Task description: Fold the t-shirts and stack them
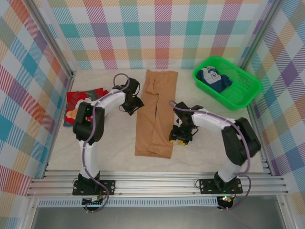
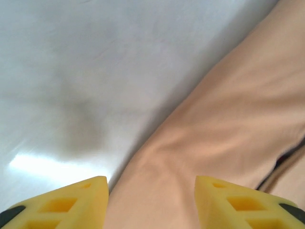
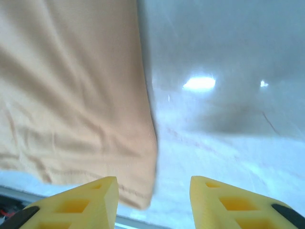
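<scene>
The tan shirt lies flat in the middle of the surface, folded into a long narrow strip running from near to far. The left end effector hangs at the strip's left edge, toward its far half. In the left wrist view, its yellow fingers stand well apart over the tan cloth and clamp nothing. The right end effector sits just beside the strip's right edge, nearer the front. It is also parted and empty, with the shirt's hem to its left. The red shirt lies folded at the far left. A green basket at the back right holds dark blue and white clothing.
</scene>
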